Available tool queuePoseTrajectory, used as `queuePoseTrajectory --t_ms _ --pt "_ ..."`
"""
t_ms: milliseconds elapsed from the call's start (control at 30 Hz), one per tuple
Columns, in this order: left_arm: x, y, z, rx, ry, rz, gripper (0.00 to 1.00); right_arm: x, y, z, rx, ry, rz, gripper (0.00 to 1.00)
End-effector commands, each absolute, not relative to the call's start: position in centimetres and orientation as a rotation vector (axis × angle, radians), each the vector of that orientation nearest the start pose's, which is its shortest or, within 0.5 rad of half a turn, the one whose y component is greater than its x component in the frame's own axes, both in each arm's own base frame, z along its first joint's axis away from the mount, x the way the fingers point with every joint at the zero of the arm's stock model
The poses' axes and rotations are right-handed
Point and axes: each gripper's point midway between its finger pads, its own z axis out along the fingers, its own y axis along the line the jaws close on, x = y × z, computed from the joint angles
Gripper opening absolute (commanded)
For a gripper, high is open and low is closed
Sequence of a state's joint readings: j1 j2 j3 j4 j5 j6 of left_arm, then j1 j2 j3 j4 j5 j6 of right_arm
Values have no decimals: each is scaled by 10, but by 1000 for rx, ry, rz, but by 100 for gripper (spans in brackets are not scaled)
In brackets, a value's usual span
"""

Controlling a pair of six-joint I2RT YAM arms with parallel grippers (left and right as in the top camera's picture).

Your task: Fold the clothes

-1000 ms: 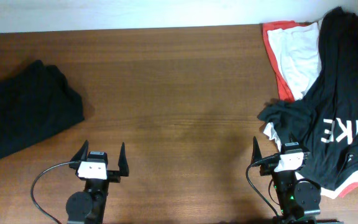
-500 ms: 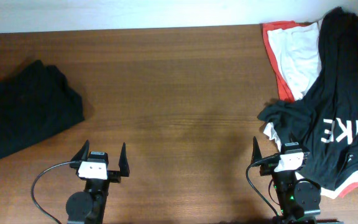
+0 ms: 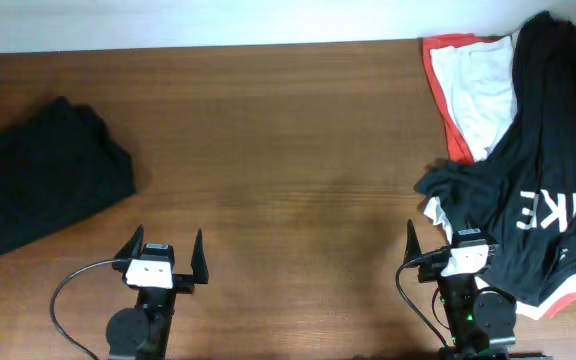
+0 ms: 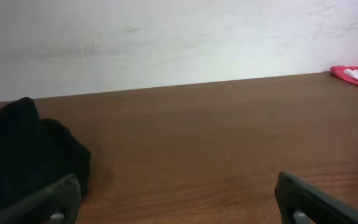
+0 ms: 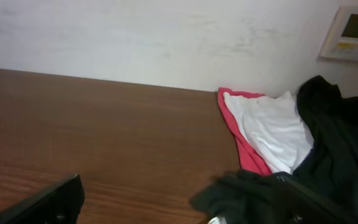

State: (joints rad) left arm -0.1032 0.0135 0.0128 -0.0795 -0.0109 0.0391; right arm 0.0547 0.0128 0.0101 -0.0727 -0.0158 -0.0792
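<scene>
A black shirt with white lettering [image 3: 543, 190] lies crumpled at the right, on top of a white shirt with red trim [image 3: 473, 95]. Both show in the right wrist view, the black one [image 5: 272, 193] and the white one [image 5: 266, 130]. A folded dark garment [image 3: 43, 170] lies at the left, also in the left wrist view [image 4: 23, 149]. My left gripper [image 3: 163, 252] is open and empty at the near edge. My right gripper [image 3: 443, 240] is open and empty, its right finger in the air above the black shirt.
The wooden table [image 3: 288, 170] runs between the two piles. A white wall [image 4: 179, 37] stands behind the far edge. A wall panel [image 5: 353, 25] hangs at the far right. Black cables [image 3: 68, 290] loop beside the grippers.
</scene>
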Motion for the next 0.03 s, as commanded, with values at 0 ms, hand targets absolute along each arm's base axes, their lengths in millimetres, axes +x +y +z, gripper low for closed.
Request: queuePoseTrajectory --t_ms 0 --pt "245 -25 157 112 1646 -60 99 246 15 155 -117 1646 -9 99"
